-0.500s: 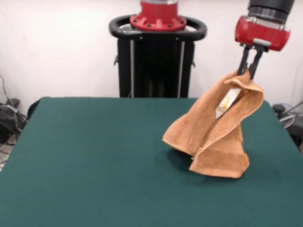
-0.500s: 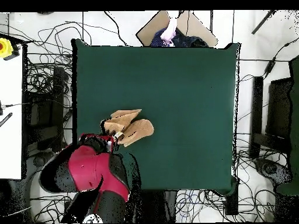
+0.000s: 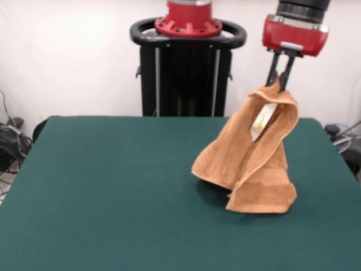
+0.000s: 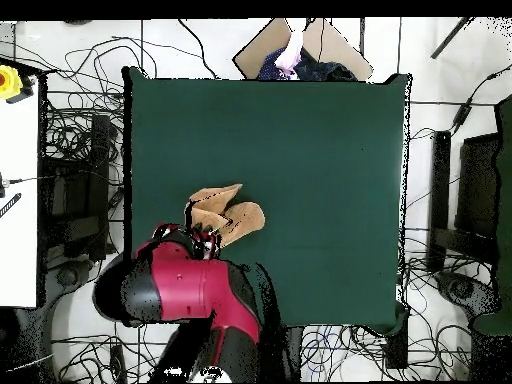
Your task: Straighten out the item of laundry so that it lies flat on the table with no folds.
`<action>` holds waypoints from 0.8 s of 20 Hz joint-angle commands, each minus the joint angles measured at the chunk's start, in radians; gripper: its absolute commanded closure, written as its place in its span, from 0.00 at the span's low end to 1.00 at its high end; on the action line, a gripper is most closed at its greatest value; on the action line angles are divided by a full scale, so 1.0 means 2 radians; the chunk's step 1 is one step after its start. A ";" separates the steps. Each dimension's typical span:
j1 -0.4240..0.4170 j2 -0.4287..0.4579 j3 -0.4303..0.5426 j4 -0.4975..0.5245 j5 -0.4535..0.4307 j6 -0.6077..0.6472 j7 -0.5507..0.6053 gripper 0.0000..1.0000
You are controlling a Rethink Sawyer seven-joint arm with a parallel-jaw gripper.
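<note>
here we see the gripper (image 3: 280, 83) pinched on the towel (image 3: 248, 164), holding one edge up while its folded lower part rests on the table (image 3: 113, 192). cables (image 4: 70, 150) lie around the table. the towel's tag (image 3: 259, 121) is too small to read.

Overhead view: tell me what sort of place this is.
Most likely a robotics lab: a green table ringed by loose cables on the floor, and a red robot arm lifting a towel.
</note>
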 commanded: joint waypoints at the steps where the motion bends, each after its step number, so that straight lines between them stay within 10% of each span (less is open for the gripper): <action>1: -0.018 -0.024 0.080 0.101 0.038 0.006 0.060 1.00; 16: 0.140 -0.134 0.018 0.077 0.104 0.185 0.190 1.00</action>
